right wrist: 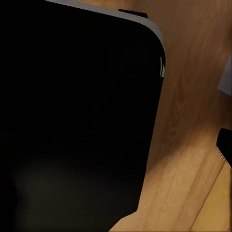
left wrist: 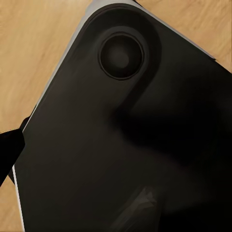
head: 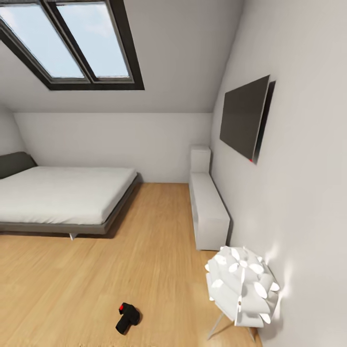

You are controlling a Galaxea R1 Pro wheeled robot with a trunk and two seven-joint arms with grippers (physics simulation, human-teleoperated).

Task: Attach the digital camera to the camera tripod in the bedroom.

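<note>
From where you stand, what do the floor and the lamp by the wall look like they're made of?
The floor looks like light wood planks with a matte finish: long board seams and grain show. The lamp seems made of white paper or thin plastic petals, glowing through, on slim pale metal-looking legs; I can't tell which.

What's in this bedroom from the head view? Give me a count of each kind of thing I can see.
Bed: 1
Skylight window panes: 2
Wall-mounted dark screen: 1
White low cabinet: 1
White petal-shaped lamp: 1
Digital camera, lying on the wood floor: 1
Total: 7
</note>
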